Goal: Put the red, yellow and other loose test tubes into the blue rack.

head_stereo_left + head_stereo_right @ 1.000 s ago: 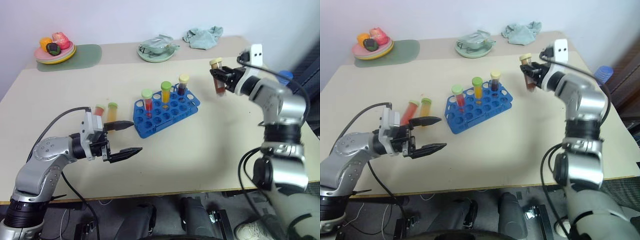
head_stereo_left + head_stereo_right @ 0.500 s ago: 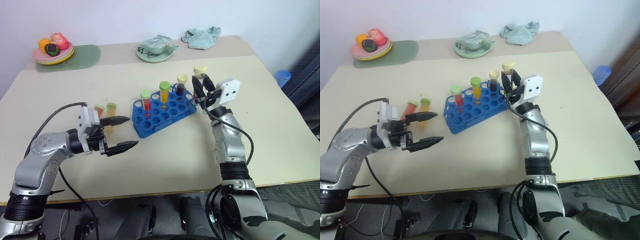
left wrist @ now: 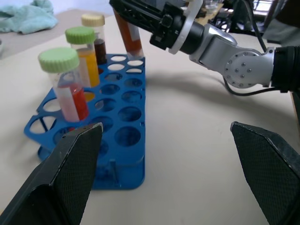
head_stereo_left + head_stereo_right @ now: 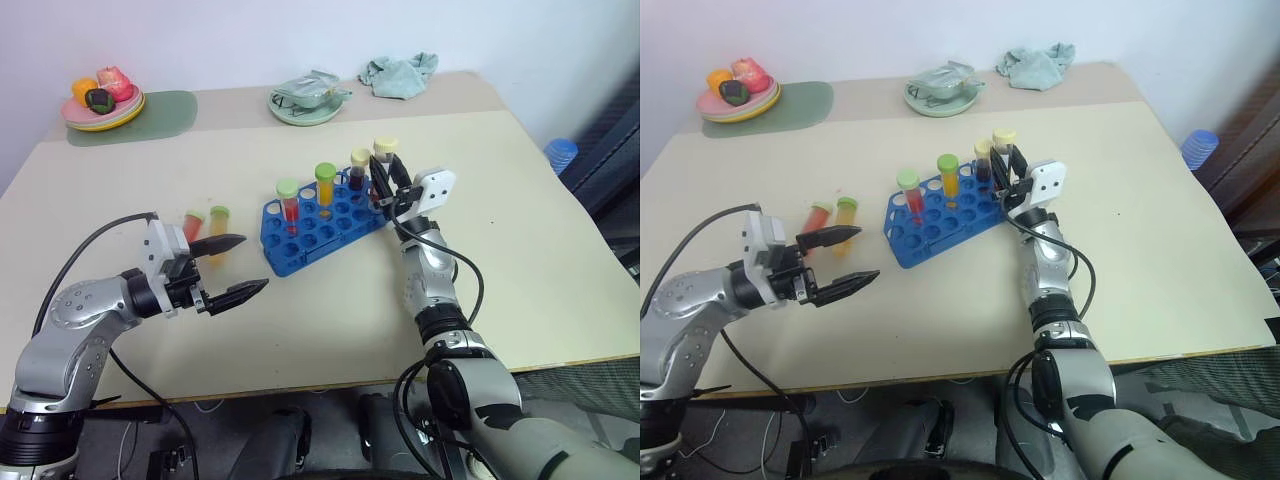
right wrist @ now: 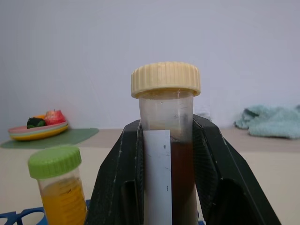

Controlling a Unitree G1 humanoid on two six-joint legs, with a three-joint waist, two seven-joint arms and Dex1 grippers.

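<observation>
Right gripper [image 4: 385,183] shut tight on a brown tube [image 5: 165,154] with a pale-yellow cap, upright at the far right corner of the blue rack [image 4: 325,222]. Three more tubes standing in the rack. Left gripper [image 4: 236,268] wide open, empty, near the rack's left. Two loose tubes [image 4: 206,222] lying just beyond.

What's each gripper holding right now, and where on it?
The right gripper clamps the brown-liquid tube by its upper body, just below the pale-yellow cap, over the blue rack. The left gripper is open and holds nothing.
</observation>
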